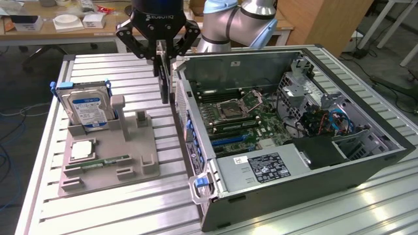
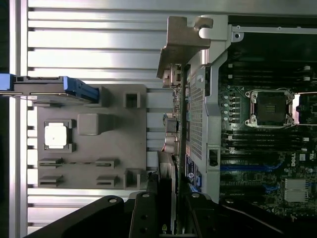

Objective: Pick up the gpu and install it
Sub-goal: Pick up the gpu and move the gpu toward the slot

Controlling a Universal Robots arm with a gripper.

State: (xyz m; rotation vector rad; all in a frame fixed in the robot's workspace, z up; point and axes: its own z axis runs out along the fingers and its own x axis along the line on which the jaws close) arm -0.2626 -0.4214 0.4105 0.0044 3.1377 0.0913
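Note:
The gpu (image 1: 164, 83) is a thin dark card hanging edge-down from my gripper (image 1: 160, 56), which is shut on its upper end. It hangs above the gap between the grey parts holder (image 1: 124, 147) and the near wall of the open computer case (image 1: 294, 191). From the wrist camera the gpu (image 2: 179, 124) appears edge-on, its silvery bracket (image 2: 184, 37) at the far end, and my gripper (image 2: 166, 198) clamps the near end. The motherboard (image 1: 242, 117) lies exposed inside the case, beside the card (image 2: 262, 144).
A blue-labelled hard drive (image 1: 88, 110) stands upright in the holder, with a CPU chip (image 1: 83, 149) lying flat and a green memory stick (image 1: 107, 161) standing on its long edge. The case holds a power supply (image 1: 261, 169) and cables (image 1: 326, 120). The ribbed metal table (image 1: 117, 210) carries everything.

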